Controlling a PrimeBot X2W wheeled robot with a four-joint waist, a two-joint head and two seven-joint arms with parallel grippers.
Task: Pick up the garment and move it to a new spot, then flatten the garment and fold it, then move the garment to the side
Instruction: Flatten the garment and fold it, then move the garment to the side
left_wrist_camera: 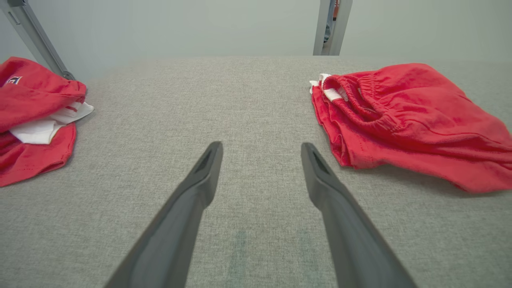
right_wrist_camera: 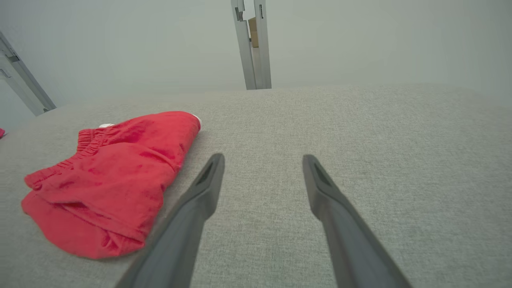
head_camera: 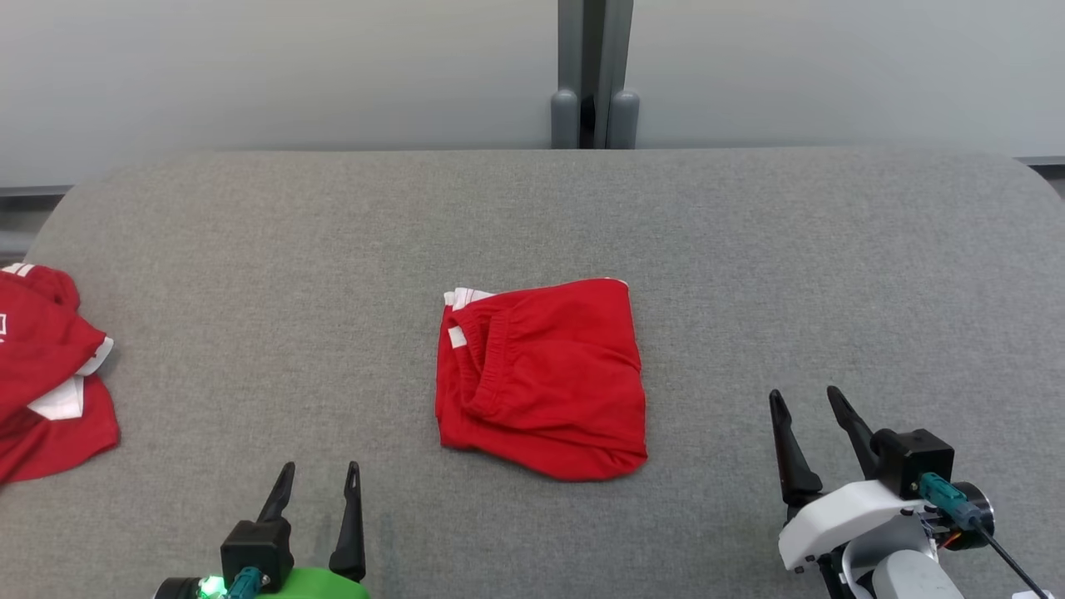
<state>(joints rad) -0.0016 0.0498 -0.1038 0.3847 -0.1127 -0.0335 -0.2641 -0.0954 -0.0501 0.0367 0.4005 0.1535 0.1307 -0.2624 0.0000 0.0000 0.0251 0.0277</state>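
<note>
My left pincer [head_camera: 320, 468] at the lower left of the head view and my right pincer [head_camera: 805, 394] at the lower right both have their fingers spread wide, gripping nothing, over the grey table [head_camera: 291, 233]. The folded red garment [head_camera: 541, 378] lies mid-frame between them, touching neither. Another red heap [head_camera: 42, 374] sits at the left edge.

Left jaws: two long dark fingers [head_camera: 279, 495], tapered; black block [head_camera: 258, 549] at base; green shell [head_camera: 320, 584]; lit green lamp [head_camera: 212, 587]; teal plug [head_camera: 246, 580]
Right jaws: matching fingers; black housing [head_camera: 915, 462]; white shell [head_camera: 840, 516]; teal connector [head_camera: 942, 491]; thin black cable [head_camera: 1007, 561]
Fingertips [left_wrist_camera: 208, 160]: recessed slot on inner faces
</note>
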